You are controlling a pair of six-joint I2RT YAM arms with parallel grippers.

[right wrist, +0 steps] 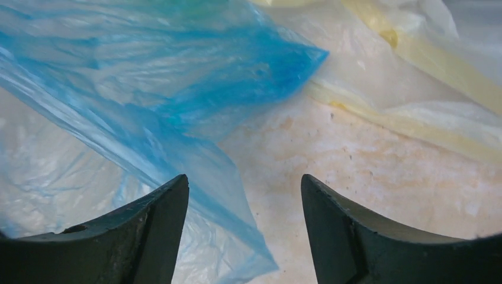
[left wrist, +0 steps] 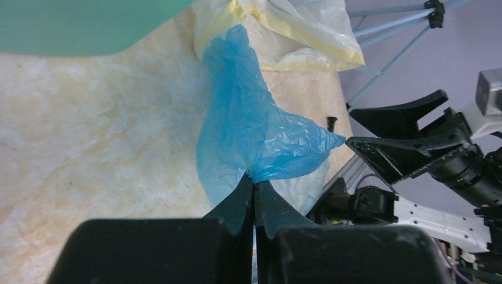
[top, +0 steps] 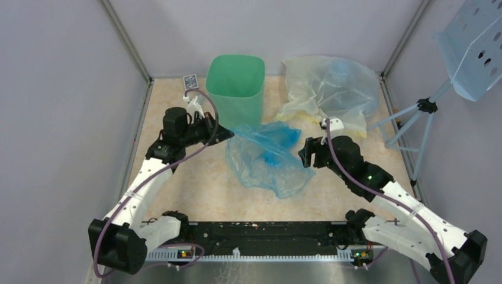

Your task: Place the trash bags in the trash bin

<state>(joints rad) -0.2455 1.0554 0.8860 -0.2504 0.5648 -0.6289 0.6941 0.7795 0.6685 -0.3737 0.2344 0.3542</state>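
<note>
The green trash bin (top: 235,89) stands upright at the back of the table; its wall fills the top left of the left wrist view (left wrist: 83,23). A light blue trash bag (top: 266,157) lies spread in the middle, just in front of the bin. My left gripper (top: 228,135) is shut on a bunched corner of that blue bag (left wrist: 248,136), jaws pressed together (left wrist: 254,184). A pale yellowish trash bag (top: 328,89) is heaped at the back right. My right gripper (top: 303,155) stands open (right wrist: 244,183) at the blue bag's right edge (right wrist: 148,89), gripping nothing.
A small dark card box (top: 190,81) leans at the back wall, left of the bin. A light blue tripod (top: 414,112) with a perforated panel (top: 473,47) stands inside the right wall. A small black screw (left wrist: 331,122) lies on the table.
</note>
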